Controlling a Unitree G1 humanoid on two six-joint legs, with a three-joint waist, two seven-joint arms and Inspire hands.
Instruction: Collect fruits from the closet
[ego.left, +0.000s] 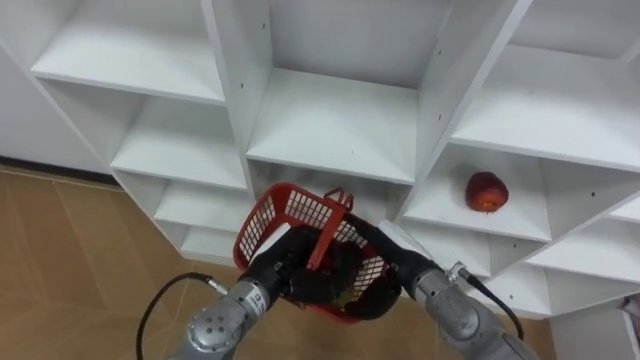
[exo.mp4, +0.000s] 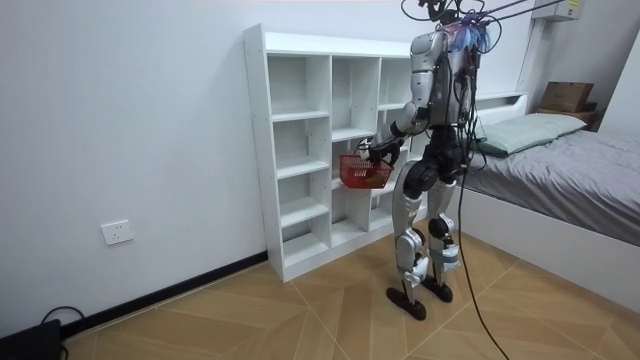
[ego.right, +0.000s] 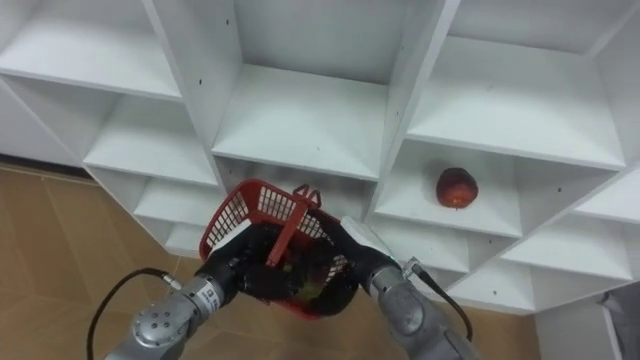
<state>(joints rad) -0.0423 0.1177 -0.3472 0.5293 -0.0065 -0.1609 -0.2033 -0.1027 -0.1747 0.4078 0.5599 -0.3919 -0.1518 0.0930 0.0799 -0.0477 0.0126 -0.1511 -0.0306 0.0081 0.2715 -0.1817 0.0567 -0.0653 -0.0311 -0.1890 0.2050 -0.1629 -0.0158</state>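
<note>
A red apple lies on a shelf in the right column of the white closet. I hold a red mesh basket in front of the middle column, its handle standing up. My left hand grips the basket's handle with curled fingers. My right hand reaches into the basket from the right, and its fingers are hidden among the mesh. Something dark and greenish lies in the basket's bottom. In the room view I stand upright facing the closet, with the basket at waist height.
The other shelves in sight are bare. A bed with a cardboard box behind it stands at the room view's right. Wooden floor stretches behind me, and a wall socket sits low at the room view's left.
</note>
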